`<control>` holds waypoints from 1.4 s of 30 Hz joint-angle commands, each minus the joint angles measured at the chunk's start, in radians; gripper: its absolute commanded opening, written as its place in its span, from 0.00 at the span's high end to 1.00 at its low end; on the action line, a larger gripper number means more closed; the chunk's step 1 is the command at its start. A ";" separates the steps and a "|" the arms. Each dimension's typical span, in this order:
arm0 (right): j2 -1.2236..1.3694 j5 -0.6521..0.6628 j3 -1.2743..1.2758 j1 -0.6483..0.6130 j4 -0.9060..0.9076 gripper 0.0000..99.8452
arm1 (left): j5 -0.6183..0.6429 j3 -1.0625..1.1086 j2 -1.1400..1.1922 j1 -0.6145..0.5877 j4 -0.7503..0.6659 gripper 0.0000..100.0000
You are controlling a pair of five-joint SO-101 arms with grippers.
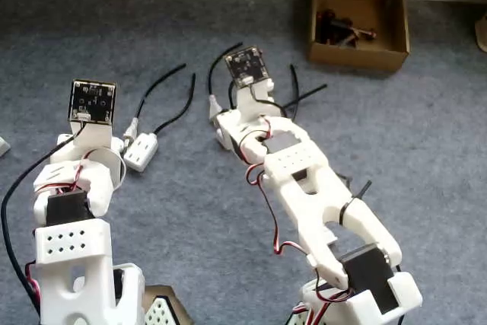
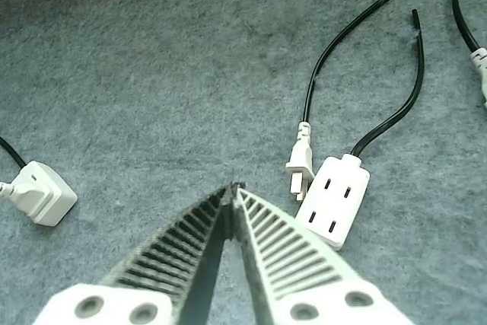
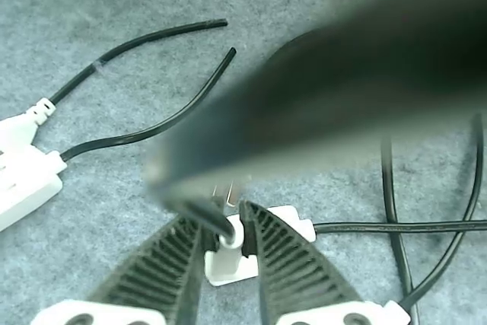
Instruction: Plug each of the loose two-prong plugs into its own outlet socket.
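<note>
My left gripper (image 2: 232, 187) is shut on nothing, low over the carpet. Just beyond it lies a white outlet block (image 2: 332, 200) (image 1: 141, 151). A loose white two-prong plug (image 2: 300, 162) rests beside the block with its prongs outside the slots. My right gripper (image 3: 222, 215) is shut on a second white plug (image 3: 227, 253) (image 1: 215, 106), prongs pointing away from the camera. Its black cord (image 3: 319, 89) loops up close to the lens. A white socket piece (image 3: 283, 223) with a black cord lies on the carpet right behind the held plug.
A white adapter (image 2: 39, 192) lies off to one side of the left gripper. Loose black cords (image 1: 303, 97) cross the carpet near the right arm. A cardboard box (image 1: 358, 47) with small parts stands at the back right.
</note>
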 commanded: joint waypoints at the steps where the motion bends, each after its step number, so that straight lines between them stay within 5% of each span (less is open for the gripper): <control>1: -0.031 -0.017 -0.018 0.012 0.012 0.99 | 0.012 -0.013 -0.013 -0.007 -0.020 1.00; 42: 0.061 0.086 -0.015 -0.015 -0.048 0.99 | 0.012 -0.013 -0.013 -0.007 -0.020 1.00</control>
